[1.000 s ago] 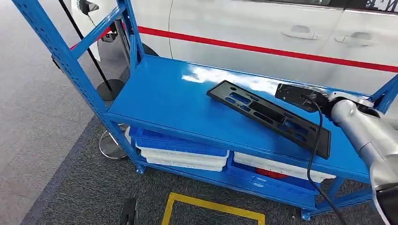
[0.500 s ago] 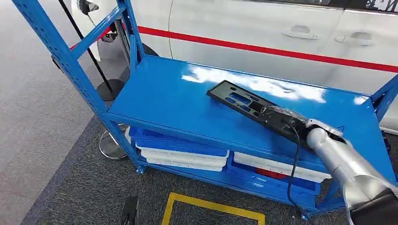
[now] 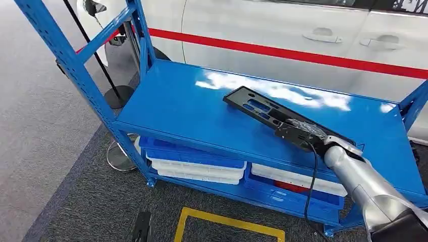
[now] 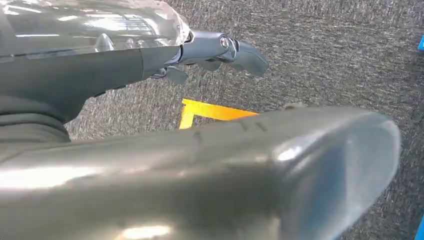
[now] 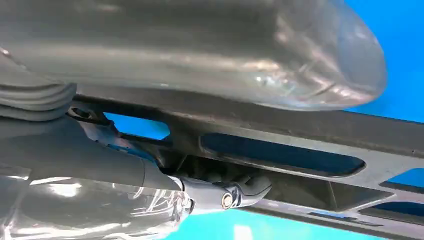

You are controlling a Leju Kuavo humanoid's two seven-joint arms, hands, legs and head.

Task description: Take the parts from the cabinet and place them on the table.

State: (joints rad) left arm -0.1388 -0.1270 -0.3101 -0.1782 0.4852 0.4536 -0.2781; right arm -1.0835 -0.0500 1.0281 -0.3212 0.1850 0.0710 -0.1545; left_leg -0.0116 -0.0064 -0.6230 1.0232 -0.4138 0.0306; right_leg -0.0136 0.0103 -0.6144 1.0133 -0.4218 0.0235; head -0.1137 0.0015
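1. Black plastic part (image 3: 282,121) lies on the blue cabinet (image 3: 181,108) shelf, frame centre; not lifted.
2. Right hand (image 3: 298,133) at its near end, fingers (image 5: 240,187) curled against it; grip uncertain.
3. Left hand (image 4: 210,50) hangs over the floor, fingers loose, holding nothing.

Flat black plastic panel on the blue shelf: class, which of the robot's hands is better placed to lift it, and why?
The right hand already sits around the flat black plastic panel at its near end; the left hand hangs over grey carpet.
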